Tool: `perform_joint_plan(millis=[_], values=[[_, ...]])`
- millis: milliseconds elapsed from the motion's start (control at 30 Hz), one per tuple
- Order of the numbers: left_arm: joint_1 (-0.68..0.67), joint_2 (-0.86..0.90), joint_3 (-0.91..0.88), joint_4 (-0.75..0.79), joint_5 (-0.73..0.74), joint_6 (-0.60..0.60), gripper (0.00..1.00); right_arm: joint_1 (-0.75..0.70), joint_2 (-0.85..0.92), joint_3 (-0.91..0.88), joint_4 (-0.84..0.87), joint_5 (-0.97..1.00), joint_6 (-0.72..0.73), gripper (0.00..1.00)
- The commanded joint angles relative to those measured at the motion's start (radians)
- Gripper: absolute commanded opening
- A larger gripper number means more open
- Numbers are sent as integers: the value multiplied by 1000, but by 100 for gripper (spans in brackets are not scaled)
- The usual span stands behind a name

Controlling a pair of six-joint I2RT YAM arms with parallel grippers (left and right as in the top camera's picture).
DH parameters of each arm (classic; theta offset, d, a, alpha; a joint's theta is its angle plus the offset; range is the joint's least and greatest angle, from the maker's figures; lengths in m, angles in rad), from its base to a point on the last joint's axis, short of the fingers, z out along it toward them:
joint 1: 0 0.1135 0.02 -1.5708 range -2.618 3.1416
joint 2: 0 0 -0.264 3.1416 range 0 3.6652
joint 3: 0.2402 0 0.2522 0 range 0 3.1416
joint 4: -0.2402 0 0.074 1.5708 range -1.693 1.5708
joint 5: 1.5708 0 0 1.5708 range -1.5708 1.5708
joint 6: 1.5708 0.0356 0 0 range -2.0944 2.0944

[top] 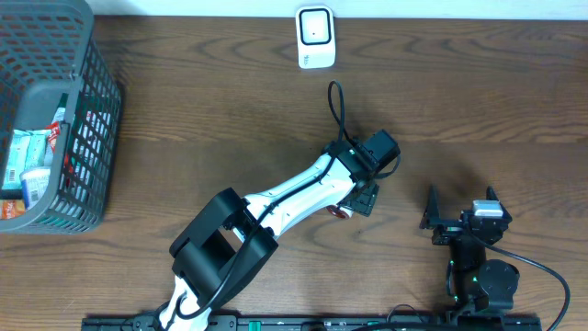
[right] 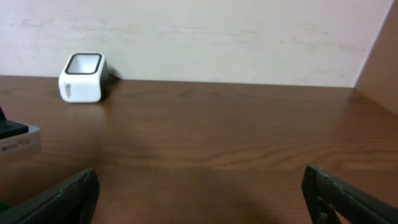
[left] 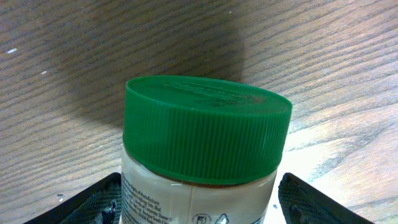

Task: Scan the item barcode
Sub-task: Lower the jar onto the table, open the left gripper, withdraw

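Jar [left: 186,199] with a green ribbed lid [left: 205,130] lies on its side near the middle of the table [top: 184,110]. Its lower half is cut off in the left wrist view and its label print is too small to read, while overhead the left gripper [left: 200,182] covers it, leaving only a red-and-white sliver that is hard to identify. That gripper's fingers [left: 99,202] flank the jar so closely that pinching or merely beside cannot be told, whereas the right wrist view plainly shows the right gripper [right: 200,177] spread wide around nothing, facing the white scanner [right: 82,78] at the table's far edge.
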Motion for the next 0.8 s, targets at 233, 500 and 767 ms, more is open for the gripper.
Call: perform_joint_plan(millis=[233,500,767], values=[[5,-60,15,-5,-70,17,80,-7,0,-2,-4,2,-4,99],[5,-60,15,-1,-117,17,80,-7,0,-2,-4,2,-4,99],[5,-63,15,2,-117,17,80,-7,0,-2,-4,2,-4,99]])
